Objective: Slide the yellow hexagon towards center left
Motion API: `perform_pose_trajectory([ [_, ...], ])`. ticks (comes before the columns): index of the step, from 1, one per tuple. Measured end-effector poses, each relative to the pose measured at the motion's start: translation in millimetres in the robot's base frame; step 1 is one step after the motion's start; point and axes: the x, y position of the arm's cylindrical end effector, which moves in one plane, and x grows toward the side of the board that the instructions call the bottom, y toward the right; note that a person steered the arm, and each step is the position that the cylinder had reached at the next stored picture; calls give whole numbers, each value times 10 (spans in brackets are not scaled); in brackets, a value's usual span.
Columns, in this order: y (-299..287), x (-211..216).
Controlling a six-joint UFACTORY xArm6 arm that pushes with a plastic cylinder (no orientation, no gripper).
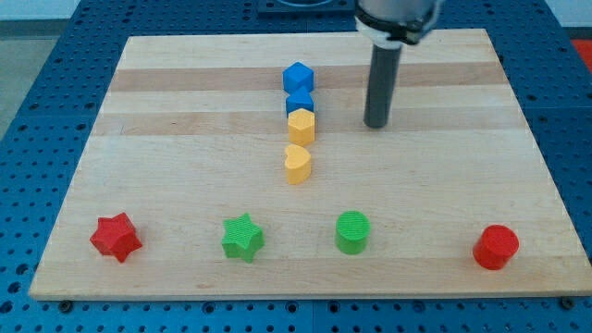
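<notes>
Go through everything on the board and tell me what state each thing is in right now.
my tip: down on the board, right of the yellow hexagon, not touching it
yellow hexagon: upright, against the blue block behind it
blue hexagon: upright, top of the column
blue block: wedged between the hexagons
yellow heart: standing alone
red star, green star, green cylinder, red cylinder: free, bottom row

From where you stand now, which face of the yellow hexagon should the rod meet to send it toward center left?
Push it, since there is nothing to grip with. Meet the yellow hexagon on its flat face toward the view's right. My tip already stands on that side, apart from it. Aim mid-face: a blue block touches it above and the yellow heart sits just below.
</notes>
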Motion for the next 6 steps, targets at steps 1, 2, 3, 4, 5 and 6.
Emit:
perform_pose_trajectory([
  [1, -680, 45],
  [2, -1648, 12],
  [3, -2502, -43],
  [4, -2084, -111],
  [5, -2084, -419],
  [6, -2619, -448],
])
